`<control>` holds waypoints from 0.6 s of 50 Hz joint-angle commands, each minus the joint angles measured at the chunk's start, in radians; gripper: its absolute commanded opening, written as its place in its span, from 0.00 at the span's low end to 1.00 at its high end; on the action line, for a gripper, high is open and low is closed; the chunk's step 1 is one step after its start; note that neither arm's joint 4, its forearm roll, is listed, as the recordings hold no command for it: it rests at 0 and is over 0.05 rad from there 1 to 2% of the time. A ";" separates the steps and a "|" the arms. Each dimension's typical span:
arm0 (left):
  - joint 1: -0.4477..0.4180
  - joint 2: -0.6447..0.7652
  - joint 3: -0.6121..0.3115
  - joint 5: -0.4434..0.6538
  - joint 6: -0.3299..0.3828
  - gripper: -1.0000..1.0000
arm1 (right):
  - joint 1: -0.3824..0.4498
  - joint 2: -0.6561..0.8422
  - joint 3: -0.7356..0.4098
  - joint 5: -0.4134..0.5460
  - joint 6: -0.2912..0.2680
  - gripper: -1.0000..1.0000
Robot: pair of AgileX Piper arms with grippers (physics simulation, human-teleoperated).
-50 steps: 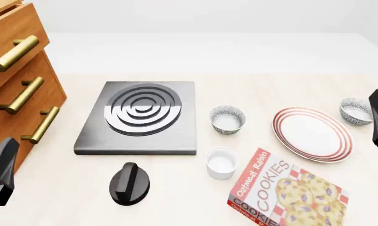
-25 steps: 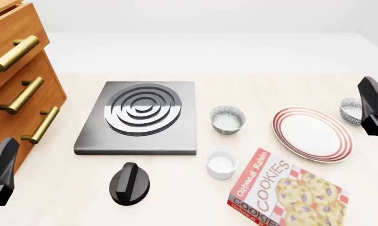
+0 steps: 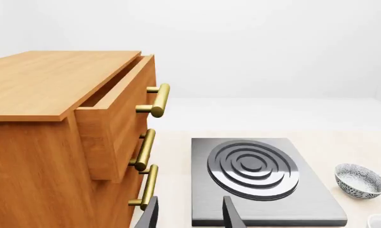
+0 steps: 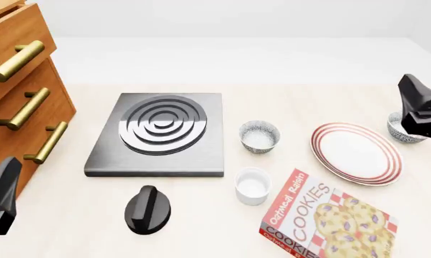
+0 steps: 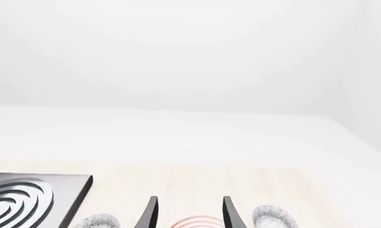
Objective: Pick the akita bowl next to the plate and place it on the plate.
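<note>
We locate the akita bowl at the table's right edge, just beside the plate and partly hidden by the right gripper. Over the last second this gripper has advanced from the near right toward the bowl. Its fingers stand parted with nothing between them. We judge the approach underway, descent pending. The left gripper idles, likewise parted, near the drawers.

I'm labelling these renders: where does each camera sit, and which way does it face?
Front view: high on the arms' side, looking down the table; both arms show at the edges.
Left wrist view: behind the left gripper, facing drawers and burner.
Right wrist view: behind the right gripper, facing the far wall; plate just shows.
All three share the burner.
</note>
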 commanded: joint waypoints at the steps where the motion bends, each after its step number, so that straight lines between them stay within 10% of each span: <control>1: 0.000 0.000 0.000 0.000 0.000 1.00 | -0.009 0.084 -0.031 -0.040 -0.009 1.00; 30: 0.000 0.000 0.000 0.000 0.000 1.00 | -0.028 0.266 -0.116 -0.096 -0.048 1.00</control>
